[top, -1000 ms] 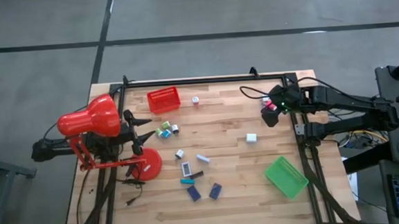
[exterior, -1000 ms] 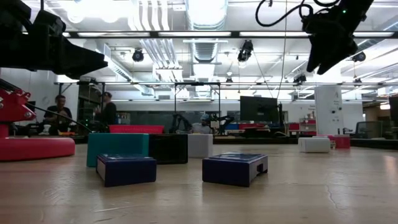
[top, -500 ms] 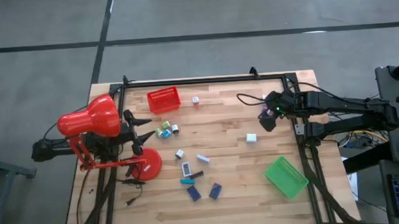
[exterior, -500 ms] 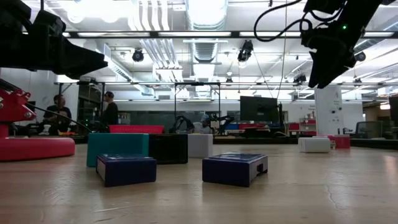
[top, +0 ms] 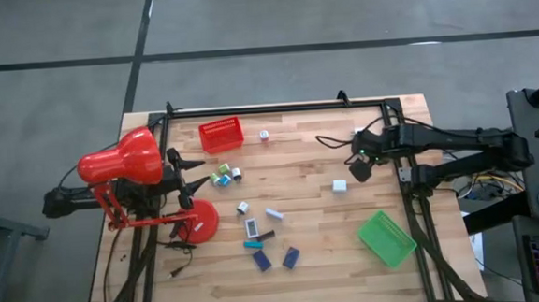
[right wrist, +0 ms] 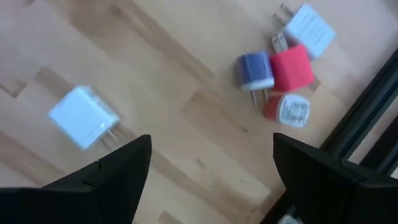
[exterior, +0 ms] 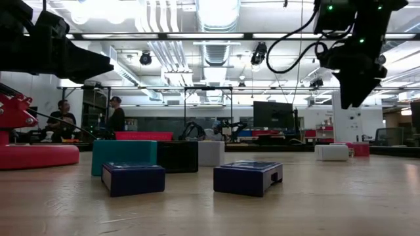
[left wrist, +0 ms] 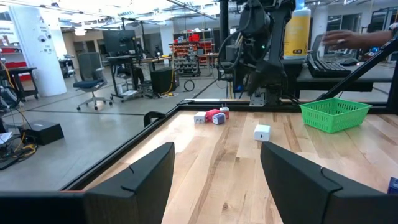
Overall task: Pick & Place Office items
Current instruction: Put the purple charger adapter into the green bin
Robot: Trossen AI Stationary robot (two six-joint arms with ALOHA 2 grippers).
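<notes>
red lamp [top: 120,165] | red tray [top: 221,134] | green tray [top: 386,237]

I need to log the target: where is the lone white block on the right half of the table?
In the high view the white block lies alone on the table's right half, just below the open right gripper and up-left of the green tray.

We see the office items scattered flat on the bench [top: 311,223]. A white block [top: 340,186] lies alone right of centre. Two navy blocks [top: 276,259] sit near the front edge, apart from each other, with a teal piece [top: 253,245] just behind them. A small white and green cluster [top: 223,177] lies left of centre. One tiny white piece [top: 264,134] rests near the far edge. By the right rail, a blue, red and white group [right wrist: 283,68] huddles close together.
</notes>
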